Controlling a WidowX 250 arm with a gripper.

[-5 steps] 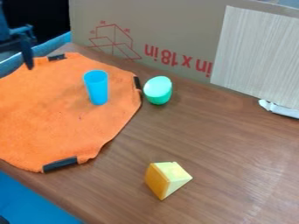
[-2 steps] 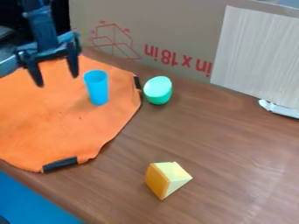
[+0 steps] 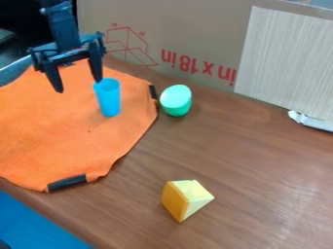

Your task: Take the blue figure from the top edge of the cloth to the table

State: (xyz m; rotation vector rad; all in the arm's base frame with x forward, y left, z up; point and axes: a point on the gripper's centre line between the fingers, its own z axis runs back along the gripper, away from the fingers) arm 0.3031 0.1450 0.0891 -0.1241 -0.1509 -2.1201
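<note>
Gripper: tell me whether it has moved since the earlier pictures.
Yes, the gripper has moved rightward across the view, toward the blue cup, which stands at the same spot on the orange cloth.

The orange cloth (image 3: 71, 138) looked matt and slightly rough, while the blue figure (image 3: 109, 101) and green piece (image 3: 176, 106) seemed smooth plastic. The table (image 3: 253, 160) had wood grain with a faint sheen; the box (image 3: 195, 29) looked like matt cardboard.

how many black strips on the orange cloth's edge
3: one black strip at the bottom edge of the cloth, another at its right, beside the green object, a third at the cloth's top edge. More may be hidden behind the tool.
</note>
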